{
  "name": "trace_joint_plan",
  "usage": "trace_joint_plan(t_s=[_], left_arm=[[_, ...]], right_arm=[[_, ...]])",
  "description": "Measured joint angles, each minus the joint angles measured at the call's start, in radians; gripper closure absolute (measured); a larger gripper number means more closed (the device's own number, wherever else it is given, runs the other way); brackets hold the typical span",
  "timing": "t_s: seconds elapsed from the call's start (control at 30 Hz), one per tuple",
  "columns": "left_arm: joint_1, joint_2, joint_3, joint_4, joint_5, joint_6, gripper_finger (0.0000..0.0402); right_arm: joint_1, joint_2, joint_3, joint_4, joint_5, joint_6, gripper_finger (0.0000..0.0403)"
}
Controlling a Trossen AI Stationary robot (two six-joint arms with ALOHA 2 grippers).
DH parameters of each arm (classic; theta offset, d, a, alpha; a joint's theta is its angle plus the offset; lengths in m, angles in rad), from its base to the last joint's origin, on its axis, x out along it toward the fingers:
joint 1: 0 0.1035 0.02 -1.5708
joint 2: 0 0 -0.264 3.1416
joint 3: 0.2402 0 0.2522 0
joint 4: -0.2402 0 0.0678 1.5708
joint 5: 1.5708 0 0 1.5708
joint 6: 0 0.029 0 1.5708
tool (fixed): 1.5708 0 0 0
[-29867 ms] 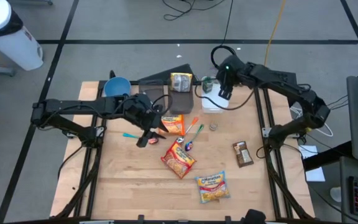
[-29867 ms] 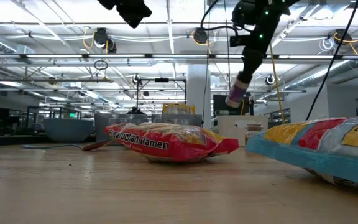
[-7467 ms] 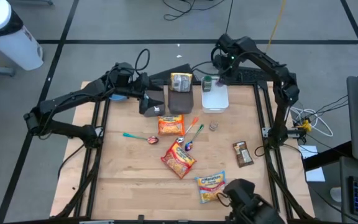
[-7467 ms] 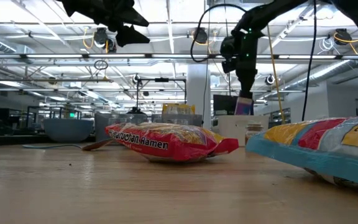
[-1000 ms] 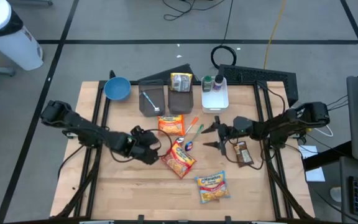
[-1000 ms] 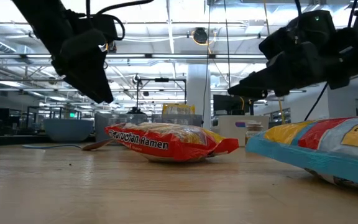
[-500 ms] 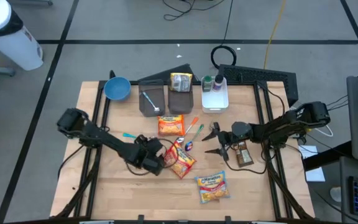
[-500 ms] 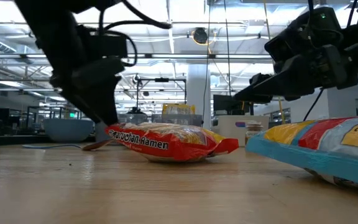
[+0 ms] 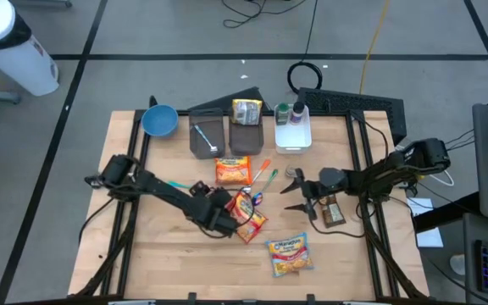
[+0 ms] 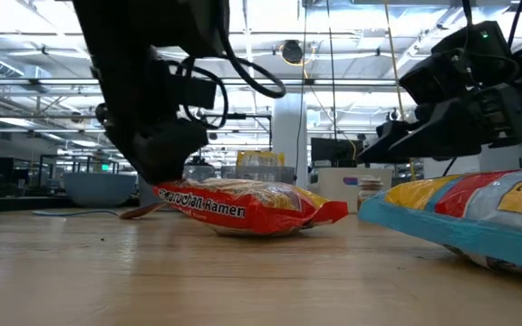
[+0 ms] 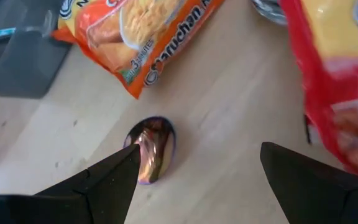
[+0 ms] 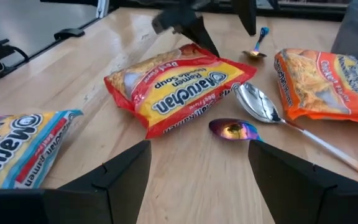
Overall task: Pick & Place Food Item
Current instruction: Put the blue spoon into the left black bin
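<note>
While the left tool [image 9: 224, 219] stands spread beside it, the red crinkly ramen packet [image 9: 246, 213] lies mid-worktop [image 9: 168, 254]: judged light, soft, slippery; pinch one edge. Right tool [image 9: 293, 196] spread, waiting.

Wooden table [image 9: 159, 254] bears ramen packs [image 9: 246, 215], spoons [image 9: 263, 180], a blue bowl [image 9: 159, 120]
</note>
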Motion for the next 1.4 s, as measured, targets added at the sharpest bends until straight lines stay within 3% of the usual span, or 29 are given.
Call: trace_joint_plan(t_s=[0.33, 0.87, 1.4], left_arm=[[0.069, 0.000, -0.010, -0.009, 0.032, 0.073, 0.0060], [0.130, -0.005, -0.087, -0.003, 0.084, 0.048, 0.0066], [0.145, 0.000, -0.092, 0.026, 0.096, 0.101, 0.0251]], right_arm=[[0.000, 0.000, -0.024, 0.050, 0.000, 0.015, 0.0138], [0.000, 0.000, -0.024, 0.073, 0.000, 0.020, 0.0138], [0.000, 0.000, -0.024, 0.073, 0.004, 0.028, 0.0138]])
